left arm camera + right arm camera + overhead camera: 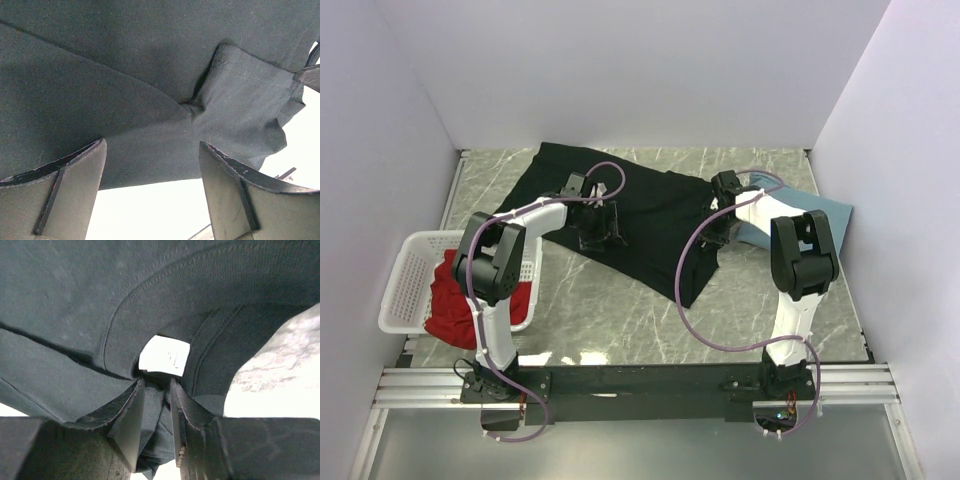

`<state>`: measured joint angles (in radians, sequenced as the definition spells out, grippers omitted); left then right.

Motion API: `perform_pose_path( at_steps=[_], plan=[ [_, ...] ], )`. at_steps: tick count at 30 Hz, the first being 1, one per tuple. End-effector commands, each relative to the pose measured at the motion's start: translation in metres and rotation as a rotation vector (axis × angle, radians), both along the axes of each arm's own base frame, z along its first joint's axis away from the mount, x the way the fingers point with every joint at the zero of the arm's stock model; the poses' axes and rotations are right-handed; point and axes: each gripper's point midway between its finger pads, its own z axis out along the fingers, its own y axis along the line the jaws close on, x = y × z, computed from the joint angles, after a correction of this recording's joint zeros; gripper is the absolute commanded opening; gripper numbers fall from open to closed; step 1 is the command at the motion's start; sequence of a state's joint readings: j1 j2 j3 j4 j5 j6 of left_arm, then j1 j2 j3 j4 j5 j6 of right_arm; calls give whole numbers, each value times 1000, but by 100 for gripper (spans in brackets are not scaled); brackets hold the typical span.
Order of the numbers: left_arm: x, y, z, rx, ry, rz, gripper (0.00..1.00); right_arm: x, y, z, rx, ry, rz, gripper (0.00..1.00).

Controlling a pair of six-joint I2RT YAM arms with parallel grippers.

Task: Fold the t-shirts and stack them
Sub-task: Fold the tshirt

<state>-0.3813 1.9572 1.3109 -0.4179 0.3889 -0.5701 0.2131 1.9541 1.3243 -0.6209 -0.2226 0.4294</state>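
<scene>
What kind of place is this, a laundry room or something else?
Probably a lab robot test cell, not a home: plain white walls box in a marble-look tabletop, two arms are bolted to a metal rail at its near edge, and a black t-shirt lies spread on it.

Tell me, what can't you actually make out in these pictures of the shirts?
- Red shirt: top view, the left arm hides part of it.
- Dusty-blue shirt: top view, the right arm covers part of it.
- Black shirt: both wrist views are too close, so frame edges cut off its outline.
</scene>
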Motion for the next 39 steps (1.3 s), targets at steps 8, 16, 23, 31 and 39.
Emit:
perform_pose_path(
  at_steps=[8,16,23,31,39],
  plan=[
    [3,2,-5,26,-6,18,80,-2,8,-8,23,8,20,27],
    [-3,5,-9,32,2,21,80,6,5,11,-2,-40,26,8],
    [-10,10,-17,49,22,20,80,16,-1,36,-32,-106,27,6],
    [-15,14,-19,64,26,18,80,28,-2,59,-44,-178,47,5],
    [-20,15,-22,66,38,18,80,35,-3,56,-50,-205,64,6]
  ],
)
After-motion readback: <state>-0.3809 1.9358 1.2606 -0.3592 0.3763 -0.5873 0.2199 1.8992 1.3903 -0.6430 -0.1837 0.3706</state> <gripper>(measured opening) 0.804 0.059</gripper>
